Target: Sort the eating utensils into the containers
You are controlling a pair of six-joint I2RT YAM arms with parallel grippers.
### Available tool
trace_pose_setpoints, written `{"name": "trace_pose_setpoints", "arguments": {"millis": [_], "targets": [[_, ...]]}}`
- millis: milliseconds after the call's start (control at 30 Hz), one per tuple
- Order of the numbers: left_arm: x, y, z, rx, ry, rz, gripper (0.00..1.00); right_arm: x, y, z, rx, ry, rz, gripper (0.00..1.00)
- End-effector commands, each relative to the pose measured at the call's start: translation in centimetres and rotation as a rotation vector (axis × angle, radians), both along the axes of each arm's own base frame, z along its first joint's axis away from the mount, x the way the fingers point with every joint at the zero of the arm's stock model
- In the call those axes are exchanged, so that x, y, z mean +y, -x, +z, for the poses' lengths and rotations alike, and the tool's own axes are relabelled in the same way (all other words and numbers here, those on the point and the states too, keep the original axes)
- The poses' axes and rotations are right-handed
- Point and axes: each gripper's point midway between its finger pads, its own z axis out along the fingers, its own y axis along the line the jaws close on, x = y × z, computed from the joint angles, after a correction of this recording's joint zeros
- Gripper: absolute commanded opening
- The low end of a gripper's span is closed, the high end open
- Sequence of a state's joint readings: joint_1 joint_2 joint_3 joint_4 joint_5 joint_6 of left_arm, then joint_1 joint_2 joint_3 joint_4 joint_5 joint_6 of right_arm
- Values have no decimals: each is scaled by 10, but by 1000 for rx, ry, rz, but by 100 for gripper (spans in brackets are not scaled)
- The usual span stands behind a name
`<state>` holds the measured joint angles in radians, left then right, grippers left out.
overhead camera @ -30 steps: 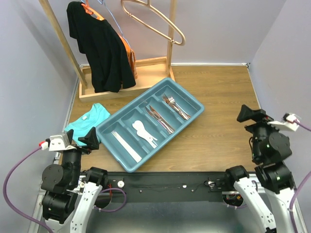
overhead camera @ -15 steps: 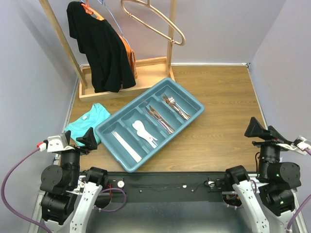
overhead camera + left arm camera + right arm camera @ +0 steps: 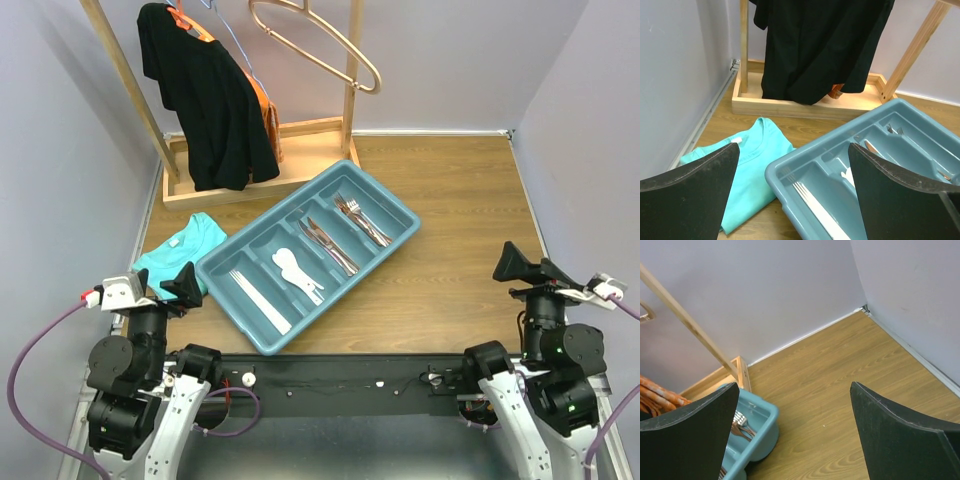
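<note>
The teal-blue tray lies diagonally mid-table, its four long containers holding the eating utensils: pale chopsticks, white spoons, silver knives and forks. My left gripper hovers open near the tray's near-left corner with nothing between its fingers. Its wrist view shows the tray's rim, the chopsticks and a spoon beyond the open left gripper. My right gripper is open and empty at the table's right, well away from the tray. In its wrist view the right gripper frames bare wood, with the tray's end and forks at the lower left.
A folded teal shirt lies left of the tray. A wooden rack at the back carries a black garment and large metal hangers. Walls close in on three sides.
My right arm has drawn back toward the near right edge and lowered, still open. The left arm and the utensils in the tray have stayed put.
</note>
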<state>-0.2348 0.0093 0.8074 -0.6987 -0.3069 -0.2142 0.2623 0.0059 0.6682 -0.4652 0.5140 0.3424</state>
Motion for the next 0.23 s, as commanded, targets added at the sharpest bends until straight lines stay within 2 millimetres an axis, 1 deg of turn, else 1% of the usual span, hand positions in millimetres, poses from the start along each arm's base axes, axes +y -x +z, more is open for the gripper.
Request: {"name": "trace_pose_setpoints", "arguments": {"millis": [0,200], "targets": [[14,34,12,-167,55,36,99,4,-3,-8,22,15,19,100],[17,33,12,-167,49,53,99,5,-4,-7,17,13,22,100]]}}
